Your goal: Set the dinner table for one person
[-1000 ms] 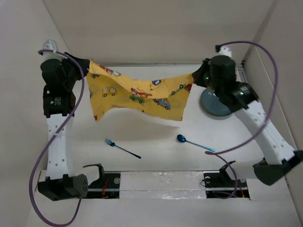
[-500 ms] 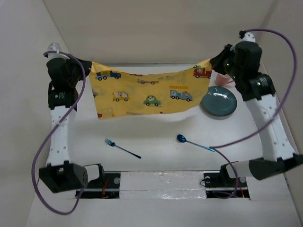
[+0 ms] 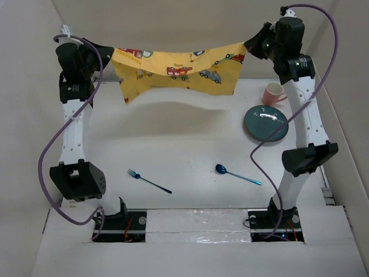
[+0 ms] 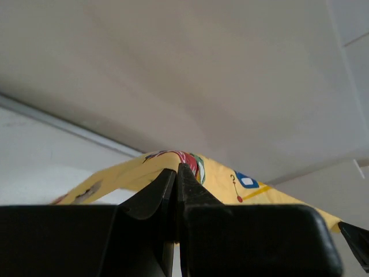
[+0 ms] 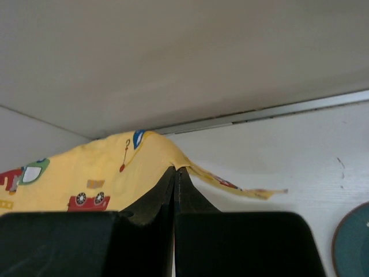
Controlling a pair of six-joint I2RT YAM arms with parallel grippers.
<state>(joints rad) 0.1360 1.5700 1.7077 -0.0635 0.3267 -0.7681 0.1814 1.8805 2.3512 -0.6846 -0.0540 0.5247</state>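
Note:
A yellow placemat [image 3: 179,69] printed with cartoon cars hangs in the air above the far part of the white dinner table [image 3: 184,150]. My left gripper [image 3: 109,53] is shut on its left corner and my right gripper [image 3: 248,45] is shut on its right corner. The cloth sags between them. In the left wrist view the shut gripper [image 4: 176,169] pinches the placemat [image 4: 225,176]. In the right wrist view the shut gripper [image 5: 175,171] pinches the placemat [image 5: 86,173]. A blue fork [image 3: 148,180] and a blue spoon [image 3: 236,174] lie near the front. A teal plate [image 3: 266,123] and a pink cup [image 3: 273,93] sit at the right.
White panels [image 3: 184,34] wall the table at the back and both sides. The plate's edge shows in the right wrist view [image 5: 353,242]. The arm bases stand at the near edge.
The right gripper has risen and both grippers have moved toward the back wall with the placemat, which now hangs higher and farther back. The pink cup has come into view.

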